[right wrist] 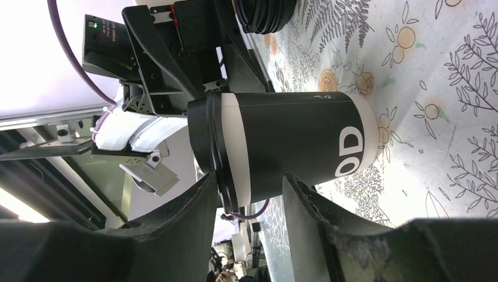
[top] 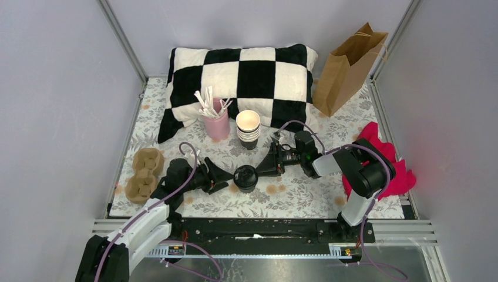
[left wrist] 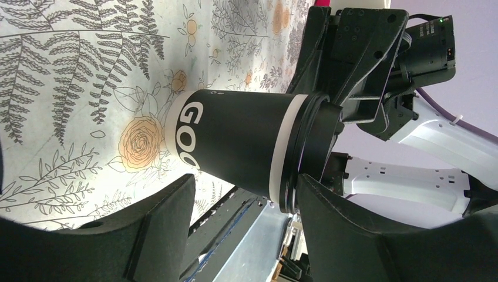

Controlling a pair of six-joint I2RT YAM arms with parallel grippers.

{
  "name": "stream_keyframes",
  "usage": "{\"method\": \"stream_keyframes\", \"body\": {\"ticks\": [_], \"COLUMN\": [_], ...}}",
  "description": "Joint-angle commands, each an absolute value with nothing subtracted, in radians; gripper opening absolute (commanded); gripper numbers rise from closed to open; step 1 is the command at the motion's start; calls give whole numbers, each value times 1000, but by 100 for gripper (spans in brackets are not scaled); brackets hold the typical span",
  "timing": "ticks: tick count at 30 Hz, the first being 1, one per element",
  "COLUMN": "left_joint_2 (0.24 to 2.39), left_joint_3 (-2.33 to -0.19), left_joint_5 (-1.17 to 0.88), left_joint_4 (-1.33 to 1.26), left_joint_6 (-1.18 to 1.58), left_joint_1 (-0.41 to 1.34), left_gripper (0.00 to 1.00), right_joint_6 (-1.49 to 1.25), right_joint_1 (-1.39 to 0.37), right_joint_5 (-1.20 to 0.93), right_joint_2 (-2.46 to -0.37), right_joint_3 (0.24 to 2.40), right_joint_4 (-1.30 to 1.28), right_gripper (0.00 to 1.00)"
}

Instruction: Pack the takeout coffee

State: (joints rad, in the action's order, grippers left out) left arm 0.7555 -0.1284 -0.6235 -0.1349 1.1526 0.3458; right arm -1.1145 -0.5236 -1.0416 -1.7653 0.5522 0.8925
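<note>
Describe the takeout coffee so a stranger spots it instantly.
Start at the checkered pillow at the back. In front of it sits a stack of open cups; further forward stands the takeout coffee, the only black cup wearing a lid.

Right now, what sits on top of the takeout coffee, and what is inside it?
A round black lid caps the takeout coffee. Its contents cannot be seen: the lid and opaque wall cover them.

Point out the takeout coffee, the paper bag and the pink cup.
takeout coffee (top: 245, 175), top view, lid.
paper bag (top: 343, 70), top view, front face.
pink cup (top: 218, 128), top view, side wall.
</note>
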Motion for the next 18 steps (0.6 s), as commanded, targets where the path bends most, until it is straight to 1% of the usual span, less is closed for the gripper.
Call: {"method": "stream_keyframes", "body": {"ticks": [1,4,9,12,18], "left_joint_2": [778,794,822,814,796], "left_joint_3": [-126,-137,-169,-154,-110], "left_joint_5": [-620,-582,-457,-405,-367], "left_joint_4": [-178,-148,-68,-53,-54], "left_joint_6": [1136,1122,1098,1105,1105], "left_joint_1": [361,393,491,525,530], "left_gripper": [67,65,58,55,52], "right_joint_6": [-1087,-1039,-935,-910,-911], "right_joint_1": [-543,-543,-542,-542,-542], "right_joint_5": [-1051,-1029,-967,-945,-923], "right_joint_2": [-1773,-1766,-1763,-1769,-1793], "right_joint_3": [568,565,550,522,495], "right_joint_4": [905,847,724,713,751], "right_gripper": [51,49,46,46,45]}}
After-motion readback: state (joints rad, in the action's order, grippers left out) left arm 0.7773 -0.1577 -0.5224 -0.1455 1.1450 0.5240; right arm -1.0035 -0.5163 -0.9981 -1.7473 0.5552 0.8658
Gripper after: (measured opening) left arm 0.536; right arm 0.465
